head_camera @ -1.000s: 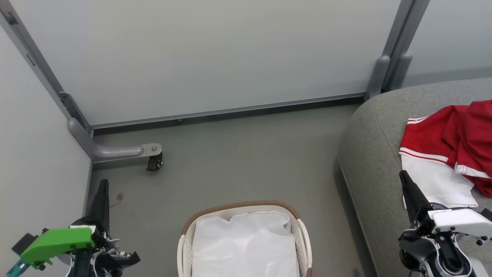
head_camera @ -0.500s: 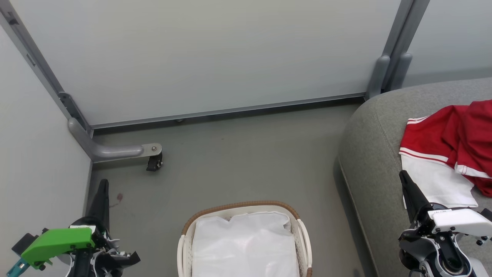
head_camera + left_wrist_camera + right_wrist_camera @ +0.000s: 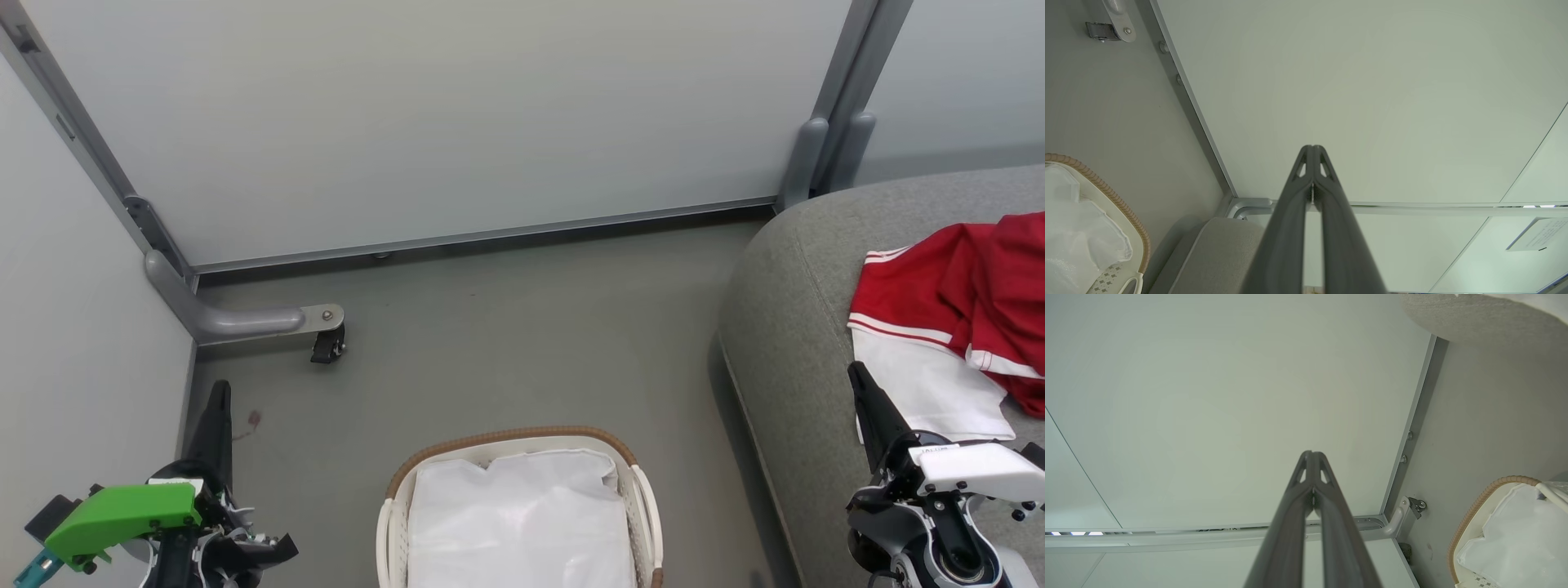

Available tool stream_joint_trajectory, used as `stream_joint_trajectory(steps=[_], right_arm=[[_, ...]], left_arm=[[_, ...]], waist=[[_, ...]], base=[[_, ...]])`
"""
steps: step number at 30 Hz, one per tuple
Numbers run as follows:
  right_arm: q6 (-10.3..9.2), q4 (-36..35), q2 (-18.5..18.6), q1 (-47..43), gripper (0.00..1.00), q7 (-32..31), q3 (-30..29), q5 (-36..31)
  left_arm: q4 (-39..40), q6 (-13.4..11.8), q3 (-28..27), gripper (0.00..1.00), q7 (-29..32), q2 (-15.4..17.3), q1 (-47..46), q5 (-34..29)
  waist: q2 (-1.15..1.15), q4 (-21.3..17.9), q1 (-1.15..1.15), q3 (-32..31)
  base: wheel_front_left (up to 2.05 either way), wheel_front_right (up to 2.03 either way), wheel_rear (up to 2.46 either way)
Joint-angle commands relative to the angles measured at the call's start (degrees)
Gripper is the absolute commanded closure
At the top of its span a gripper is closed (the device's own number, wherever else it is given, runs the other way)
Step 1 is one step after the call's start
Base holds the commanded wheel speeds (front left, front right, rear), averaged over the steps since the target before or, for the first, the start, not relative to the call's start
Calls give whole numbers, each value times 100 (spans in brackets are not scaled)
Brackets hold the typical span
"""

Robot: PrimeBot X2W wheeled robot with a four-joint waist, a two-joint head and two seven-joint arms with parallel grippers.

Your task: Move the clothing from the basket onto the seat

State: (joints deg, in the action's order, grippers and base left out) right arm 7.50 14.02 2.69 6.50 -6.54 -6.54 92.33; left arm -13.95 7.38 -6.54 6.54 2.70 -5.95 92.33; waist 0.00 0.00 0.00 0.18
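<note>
The red clothing [image 3: 963,310] with white panels and stripes lies crumpled on the grey seat [image 3: 784,327] at the right of the head view. On the floor at bottom centre stands the white basket [image 3: 641,490] with its brown rim; inside it I see its white liner [image 3: 522,523]. My left gripper [image 3: 219,392] is shut and empty at the lower left, beside the wall panel. Shut and empty too, my right gripper [image 3: 857,374] hovers over the seat's left part, overlapping the left edge of the clothing's white panel in the head view. Both wrist views show closed fingers [image 3: 1311,152] [image 3: 1311,456] pointing at pale wall panels.
Pale partition panels close off the back and the left side. A grey metal foot with a black caster [image 3: 328,345] sticks out over the grey floor at the left. A panel post [image 3: 804,163] stands by the seat's far corner. The basket's rim [image 3: 1106,192] [image 3: 1478,510] edges both wrist views.
</note>
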Motion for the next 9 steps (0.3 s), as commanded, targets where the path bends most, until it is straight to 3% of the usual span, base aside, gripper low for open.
stream_joint_trajectory(steps=[1,9], right_arm=[[-2,-18,36,-60,100,-19,-10,18],[-2,-18,36,-60,100,-19,-10,18]], left_arm=[[1,24,-10,100,19,33,-55,18],[0,24,-10,100,19,34,-55,18]], waist=[[0,0,0,0],[0,0,0,0]], base=[[0,0,0],[0,0,0]])
